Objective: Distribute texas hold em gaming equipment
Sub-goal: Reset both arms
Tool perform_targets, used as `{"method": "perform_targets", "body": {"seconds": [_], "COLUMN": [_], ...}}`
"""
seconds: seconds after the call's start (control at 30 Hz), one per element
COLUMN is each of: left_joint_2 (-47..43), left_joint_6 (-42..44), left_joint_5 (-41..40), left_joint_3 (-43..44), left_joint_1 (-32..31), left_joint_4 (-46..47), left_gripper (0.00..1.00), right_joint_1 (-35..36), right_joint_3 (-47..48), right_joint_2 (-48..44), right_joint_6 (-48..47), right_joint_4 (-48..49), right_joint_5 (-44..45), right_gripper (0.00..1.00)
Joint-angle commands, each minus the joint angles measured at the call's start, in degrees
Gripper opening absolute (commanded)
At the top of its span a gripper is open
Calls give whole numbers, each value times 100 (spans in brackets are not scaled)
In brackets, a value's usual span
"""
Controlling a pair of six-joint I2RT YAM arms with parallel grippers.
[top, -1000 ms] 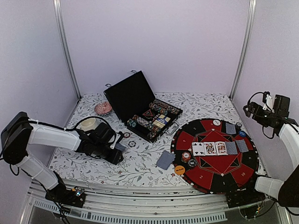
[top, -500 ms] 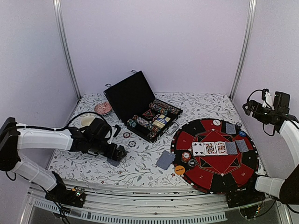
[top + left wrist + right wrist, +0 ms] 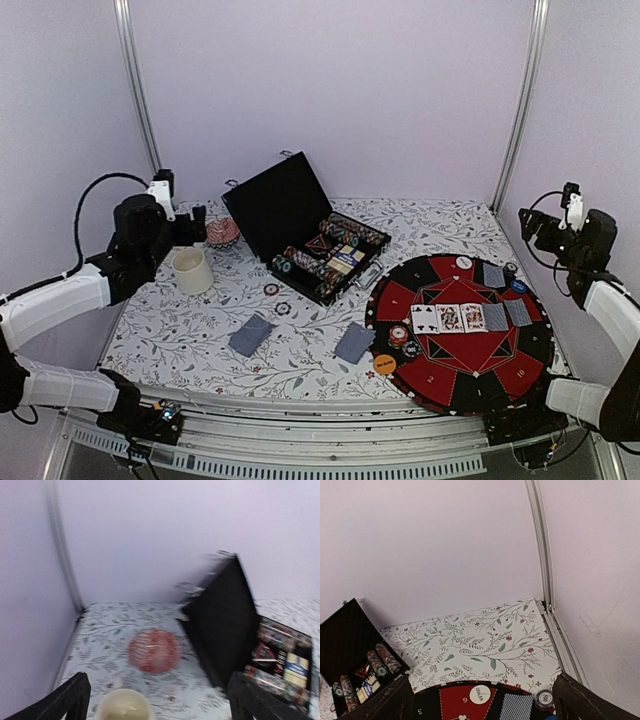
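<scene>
Top external view is showing the left tool (image 3: 197, 226) hanging above the tabletop (image 3: 180, 340) near the cup (image 3: 193, 270) and the dish (image 3: 220, 232). Its fingers (image 3: 70, 700) are standing wide apart, released and gripping nothing. The right tool (image 3: 530, 228) is hovering off the far right side of the mat (image 3: 400, 300), likewise spread wide and empty.

Two face-down cards (image 3: 250, 335) are lying apart on the tabletop in front of the open case (image 3: 285, 205). More cards are sitting on the mat, with three face up in a row at its middle. Chips (image 3: 325, 262) are filling the case, and two loose ones are resting just in front of it. A small pile is sitting on the mat beside the face-up cards. The orange button (image 3: 384, 364) is lying at the mat's near left edge. The white button (image 3: 464, 263) and blue button (image 3: 518, 286) are sitting near its far edge.
</scene>
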Motion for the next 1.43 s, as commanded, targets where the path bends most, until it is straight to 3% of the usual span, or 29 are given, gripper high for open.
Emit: {"method": "perform_targets", "body": {"seconds": [0.0, 0.2, 0.33, 0.43, 0.5, 0.6, 0.73, 0.8, 0.87, 0.93, 1.4], "left_joint_2": [-170, -45, 449, 956, 1097, 1377, 2565, 2293, 2480, 2366, 2454], "left_joint_6": [435, 565, 622, 827, 832, 776, 994, 865, 986, 964, 978], "left_joint_5": [-1010, -1081, -508, 178, 553, 876, 1391, 1440, 1498, 1644, 1651], "left_joint_3": [-1085, -2670, -3246, -3532, -3426, -3114, -3152, -3083, -3135, -3008, -2902], "left_joint_1": [960, 2116, 2489, 2537, 2557, 2593, 2615, 2620, 2641, 2643, 2654], "left_joint_4": [1969, 3946, 5098, 6233, 6250, 5984, 7334, 6761, 7173, 6674, 6662], "left_gripper": [98, 98, 98, 98, 98, 98, 98, 98, 98, 98, 98], "right_joint_1": [32, 147, 342, 454, 561, 840, 1128, 1144, 1146, 1146, 1146], "right_joint_3": [-1082, -2178, -2560, -2501, -2499, -2357, -2264, -2275, -2273, -2276, -2291], "right_joint_2": [390, 1414, 2176, 2443, 2816, 2980, 3256, 3303, 3299, 3290, 3304], "right_joint_6": [-192, -168, -350, -386, -444, -771, -1199, -1225, -1237, -1235, -1239], "right_joint_4": [2283, 4578, 5771, 6036, 6482, 6282, 6307, 6429, 6412, 6402, 6441], "right_joint_5": [254, 463, 499, 366, 250, 280, 512, 545, 534, 530, 533], "right_gripper": [99, 99, 99, 99, 99, 99, 99, 99, 99, 99, 99]}}
